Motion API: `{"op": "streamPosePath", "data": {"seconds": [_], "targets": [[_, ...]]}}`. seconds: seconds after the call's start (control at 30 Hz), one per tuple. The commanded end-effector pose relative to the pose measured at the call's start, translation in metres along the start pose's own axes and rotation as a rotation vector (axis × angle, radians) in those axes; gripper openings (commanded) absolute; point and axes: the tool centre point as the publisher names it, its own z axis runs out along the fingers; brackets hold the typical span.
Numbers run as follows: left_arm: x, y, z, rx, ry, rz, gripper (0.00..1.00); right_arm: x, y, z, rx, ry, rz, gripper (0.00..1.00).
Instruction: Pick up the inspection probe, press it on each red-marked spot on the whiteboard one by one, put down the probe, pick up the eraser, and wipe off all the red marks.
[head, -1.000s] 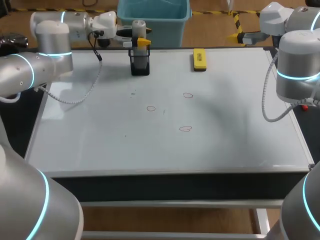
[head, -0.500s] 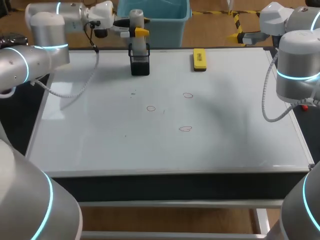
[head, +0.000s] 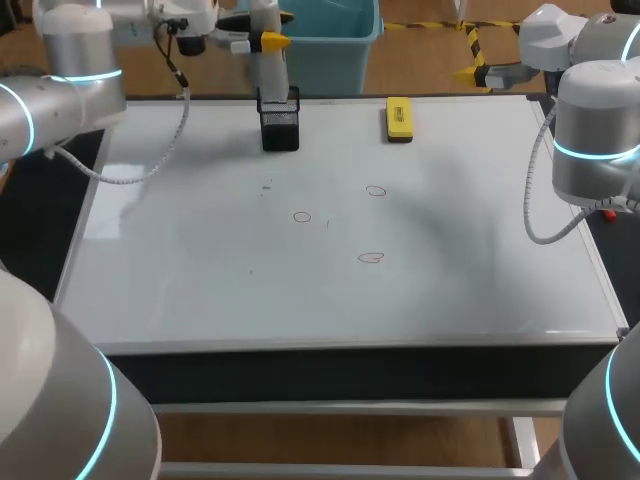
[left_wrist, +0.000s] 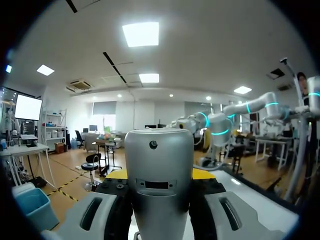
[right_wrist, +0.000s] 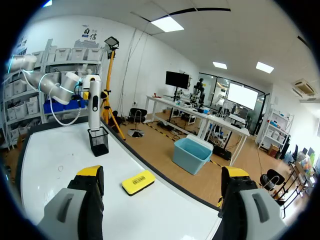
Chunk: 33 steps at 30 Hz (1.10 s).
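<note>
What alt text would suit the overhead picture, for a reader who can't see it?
The left arm's claw grips a grey probe upright over its black holder at the whiteboard's far edge. A yellow eraser lies nearby, three small red rings mark the board's middle, and the right arm hangs at the side.

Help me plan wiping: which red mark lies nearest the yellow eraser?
The rearmost red mark, just in front of the eraser; the other two lie farther forward.

Table (head: 330, 362) with dark front edge, pale metal frame below.
</note>
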Motion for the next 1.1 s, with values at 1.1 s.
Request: {"op": "streamPosePath", "data": {"seconds": [1.1], "targets": [[0.077, 0.008, -0.125, -0.072, -0.389, 0.056, 0.00, 0.000, 0.000, 0.000, 0.000, 0.000, 0.000, 1.00]]}}
